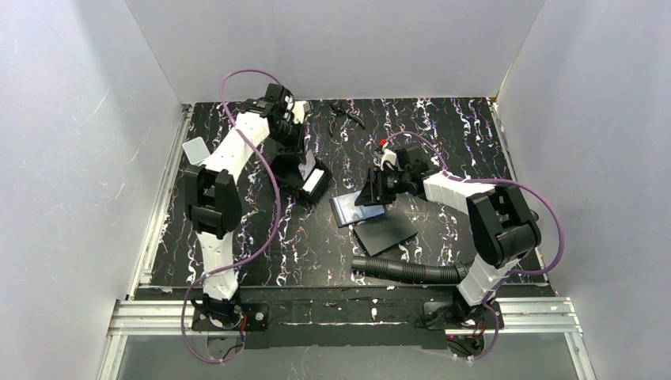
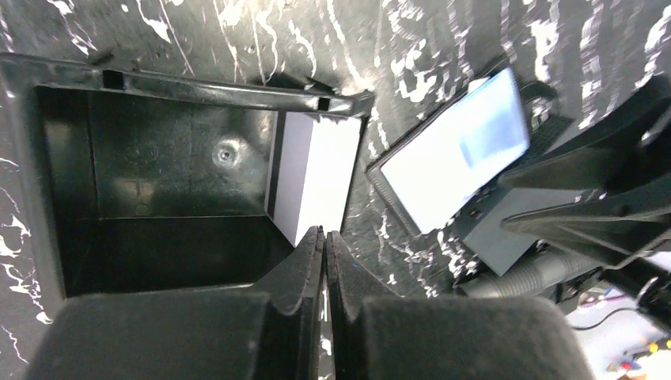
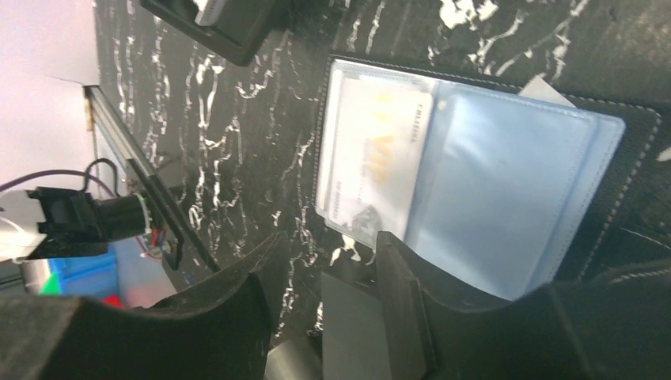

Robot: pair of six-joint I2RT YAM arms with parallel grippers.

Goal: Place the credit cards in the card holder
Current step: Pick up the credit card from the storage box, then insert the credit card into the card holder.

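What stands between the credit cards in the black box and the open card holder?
Nothing visible. Bare table separates the black box, with its credit cards, from the card holder. The right end effector sits on the holder's far side, away from the box.

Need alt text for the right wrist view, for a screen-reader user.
An open card holder lies flat on the black marbled table, one pale card with yellow print inside its clear sleeves. The right gripper stands open in the foreground at the holder's edge; a black box shows at the top left.
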